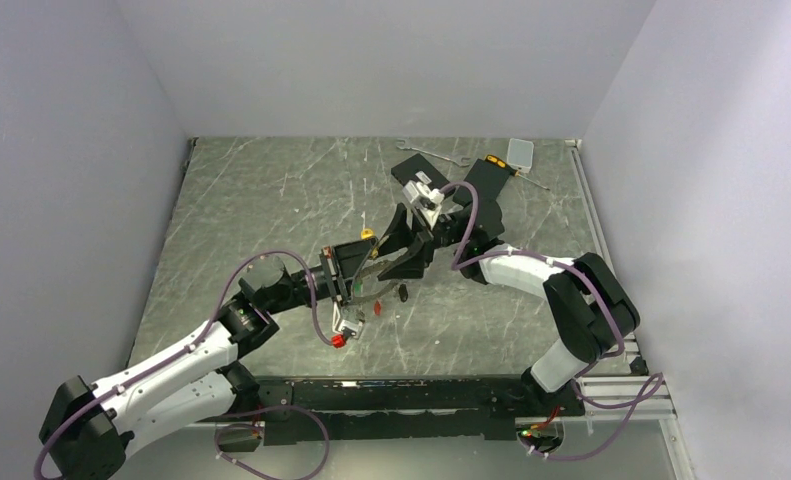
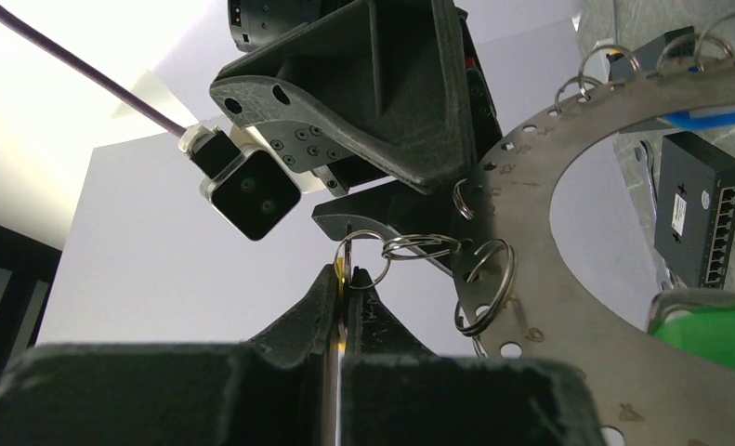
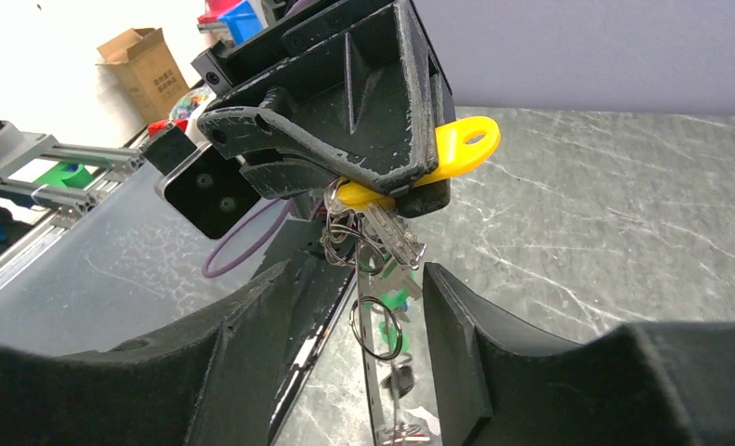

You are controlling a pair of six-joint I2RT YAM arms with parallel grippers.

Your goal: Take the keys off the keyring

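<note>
My left gripper point(image 2: 354, 271) is shut on the yellow key point(image 3: 456, 153), which also shows in the top view point(image 1: 368, 233). A small split ring point(image 2: 359, 258) links this key to the keyring point(image 2: 531, 279), a flat grey metal hoop with holes that hangs below. My right gripper point(image 3: 361, 279) is open, and the hoop point(image 3: 373, 372) hangs edge-on between its jaws. A green key point(image 2: 707, 330) hangs on the hoop. In the top view, green point(image 1: 357, 290), red point(image 1: 378, 308) and black point(image 1: 402, 292) keys dangle under both grippers point(image 1: 363, 262) point(image 1: 403, 250).
A silver wrench point(image 1: 433, 152), a clear plastic box point(image 1: 519, 150) and a black tool with orange marks point(image 1: 491, 175) lie at the back. A black flat box point(image 2: 702, 209) lies behind the grippers. Walls close in left, right and back.
</note>
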